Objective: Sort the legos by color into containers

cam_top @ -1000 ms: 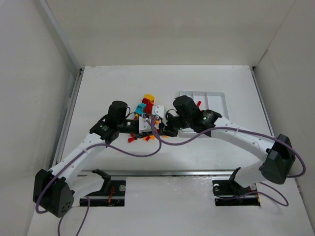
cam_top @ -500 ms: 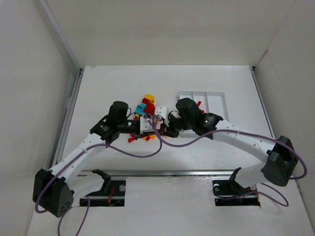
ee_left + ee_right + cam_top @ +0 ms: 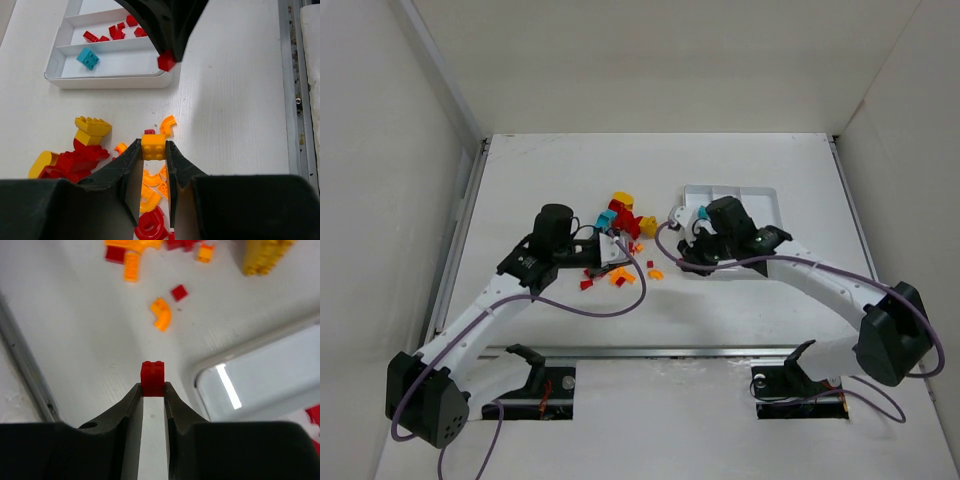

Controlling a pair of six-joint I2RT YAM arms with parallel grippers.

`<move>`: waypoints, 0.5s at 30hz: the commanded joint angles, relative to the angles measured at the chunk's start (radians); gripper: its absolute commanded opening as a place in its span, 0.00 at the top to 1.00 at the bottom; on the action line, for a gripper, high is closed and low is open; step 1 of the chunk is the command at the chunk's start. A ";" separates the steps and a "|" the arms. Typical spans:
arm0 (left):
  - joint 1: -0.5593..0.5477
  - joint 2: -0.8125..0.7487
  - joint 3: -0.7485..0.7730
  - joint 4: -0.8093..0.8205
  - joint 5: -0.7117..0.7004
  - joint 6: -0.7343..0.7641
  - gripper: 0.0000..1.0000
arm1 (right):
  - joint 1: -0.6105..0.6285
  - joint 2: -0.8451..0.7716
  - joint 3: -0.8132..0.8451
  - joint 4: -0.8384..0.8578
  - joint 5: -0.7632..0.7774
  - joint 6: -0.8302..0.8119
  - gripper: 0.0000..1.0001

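My left gripper (image 3: 152, 148) is shut on an orange-yellow lego (image 3: 153, 146), held high above the loose legos (image 3: 620, 276) in front of the red and yellow pile (image 3: 625, 212). My right gripper (image 3: 152, 386) is shut on a small red lego (image 3: 152, 376), which hangs beside the near left corner of the white tray (image 3: 767, 192). In the left wrist view that red lego (image 3: 166, 61) sits just outside the tray's rim (image 3: 107, 81). Several red legos (image 3: 117, 32) lie in one of the containers, and a teal one (image 3: 88, 58) lies in the left one.
Orange curved pieces (image 3: 161, 313) and a small red piece (image 3: 179, 292) lie scattered on the table between pile and tray. A metal rail (image 3: 670, 352) runs along the near table edge. White walls enclose the table on three sides.
My right arm has swung right from the pile to the tray's near left corner, carrying the red lego. My left arm has barely shifted and still holds the orange-yellow lego.
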 commanded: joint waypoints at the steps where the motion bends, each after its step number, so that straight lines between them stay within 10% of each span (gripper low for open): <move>1: 0.004 -0.026 0.031 0.024 0.007 -0.008 1.00 | -0.085 -0.036 -0.018 0.056 0.112 0.111 1.00; 6: 0.004 -0.035 -0.003 0.099 -0.004 -0.056 1.00 | -0.328 0.038 -0.001 0.083 0.365 0.330 0.99; 15: 0.004 -0.055 -0.023 0.187 -0.078 -0.125 1.00 | -0.369 0.290 0.157 0.047 0.485 0.426 0.86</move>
